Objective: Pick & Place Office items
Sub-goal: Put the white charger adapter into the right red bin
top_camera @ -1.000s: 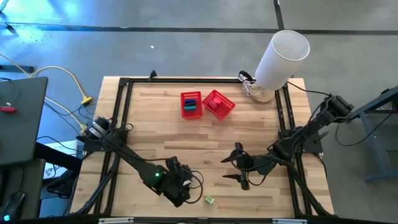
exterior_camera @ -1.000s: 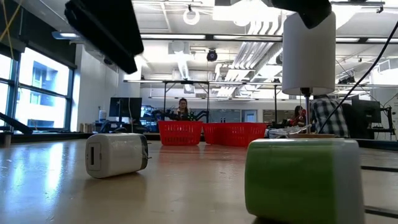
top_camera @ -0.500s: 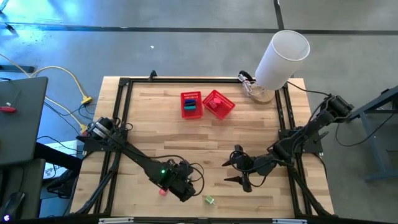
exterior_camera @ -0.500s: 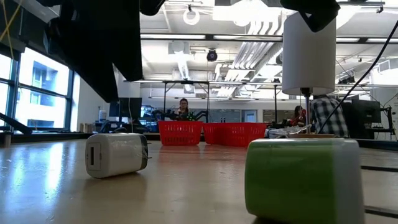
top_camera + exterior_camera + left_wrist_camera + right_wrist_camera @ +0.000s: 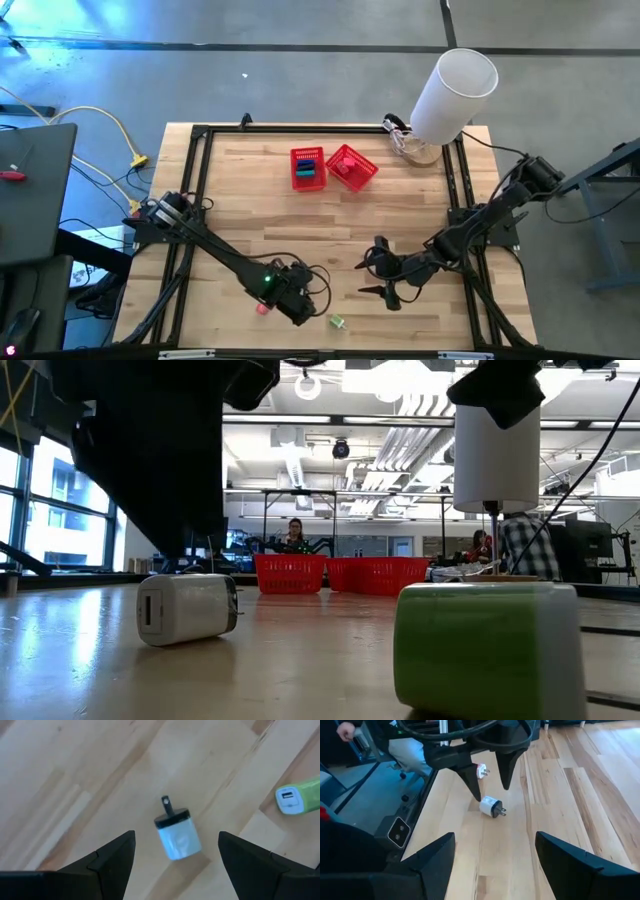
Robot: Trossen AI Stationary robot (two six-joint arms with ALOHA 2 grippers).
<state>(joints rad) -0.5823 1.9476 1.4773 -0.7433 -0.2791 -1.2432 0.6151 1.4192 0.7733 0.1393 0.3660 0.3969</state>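
Observation:
A whitish plug adapter (image 5: 176,832) lies on its side on the wooden table (image 5: 250,220), near the front edge. My left gripper (image 5: 176,836) hangs open above it, pointing steeply down, one finger on either side and clear of it. The right wrist view shows those fingers (image 5: 470,782) above the adapter (image 5: 490,806). In the high view my left gripper (image 5: 303,305) hides the adapter. A green item (image 5: 337,322) lies just to its right. A red-white item (image 5: 262,308) lies to its left. My right gripper (image 5: 365,277) stands open over the table's right half, holding nothing.
Two red mesh baskets (image 5: 308,168) (image 5: 352,167) stand at the far middle of the table. A big white cylinder (image 5: 455,90) stands at the far right corner. In the low view the green item (image 5: 487,645) stands close in front. People sit in the room behind.
My left gripper has come down toward the whitish adapter, shifted a little toward the table's right edge and rolled about its own axis, staying open. The red-white item now shows at its left.

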